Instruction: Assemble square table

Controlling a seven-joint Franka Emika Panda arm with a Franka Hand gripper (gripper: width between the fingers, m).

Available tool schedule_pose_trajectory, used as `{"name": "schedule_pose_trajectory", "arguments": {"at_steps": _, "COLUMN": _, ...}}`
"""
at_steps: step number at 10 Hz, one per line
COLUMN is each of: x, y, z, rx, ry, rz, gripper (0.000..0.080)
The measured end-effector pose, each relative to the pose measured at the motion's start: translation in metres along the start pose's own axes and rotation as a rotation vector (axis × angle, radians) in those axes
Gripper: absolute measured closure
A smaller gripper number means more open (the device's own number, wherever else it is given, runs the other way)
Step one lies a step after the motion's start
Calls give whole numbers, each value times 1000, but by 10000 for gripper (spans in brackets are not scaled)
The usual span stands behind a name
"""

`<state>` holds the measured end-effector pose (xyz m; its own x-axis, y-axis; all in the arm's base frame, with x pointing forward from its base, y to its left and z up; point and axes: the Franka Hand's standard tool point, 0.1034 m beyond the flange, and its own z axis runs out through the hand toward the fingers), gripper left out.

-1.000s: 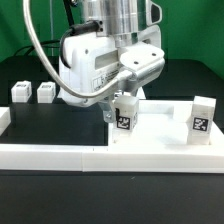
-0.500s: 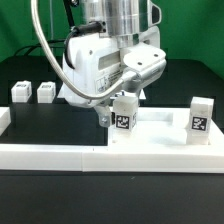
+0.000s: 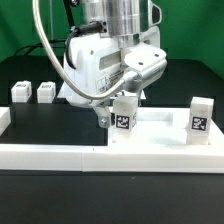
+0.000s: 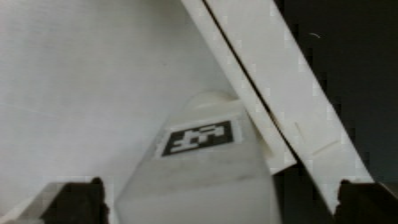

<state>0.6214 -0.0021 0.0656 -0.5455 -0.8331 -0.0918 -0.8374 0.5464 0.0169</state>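
1. Black tabletop (image 3: pixel 60 120) fills my exterior view under a green backdrop (image 3: pixel 200 50). One long white border wall (image 3: pixel 100 155) crosses the lower frame.
2. I count four legs and one square slab (image 3: pixel 165 128).
3. At the exterior view's upper left, the outer leg (image 3: pixel 18 92) and the inner leg (image 3: pixel 45 92) sit side by side on the tabletop.
4. The slab lies flat at the exterior view's lower right, just behind the wall.
5. The centre leg (image 3: pixel 124 120) (image 4: pixel 199 138) and the right-hand leg (image 3: pixel 200 117) stand upright on it, long axes vertical, tags facing the camera.
6. My pincer (image 3: pixel 123 105) (image 4: pixel 214 205) straddles the centre leg. Its jaws are apart, and in the wrist view both fingers (image 4: pixel 75 200) stand clear of the leg's sides.
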Motion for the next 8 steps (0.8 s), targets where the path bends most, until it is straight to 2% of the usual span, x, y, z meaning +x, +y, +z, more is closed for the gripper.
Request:
{"name": "schedule_pose_trajectory", "arguments": {"at_steps": 5, "x": -2, "y": 2, "z": -1, "rx": 0, "ry": -3, "rz": -84, "gripper": 150}}
{"name": "schedule_pose_trajectory", "arguments": {"at_steps": 6, "x": -4, "y": 5, "z": -7, "rx": 0, "ry": -15, "rz": -150, "gripper": 150}}
{"name": "schedule_pose_trajectory", "arguments": {"at_steps": 8, "x": -1, "y": 16, "z": -34, "rx": 12, "ry": -49, "rz": -505, "gripper": 150}}
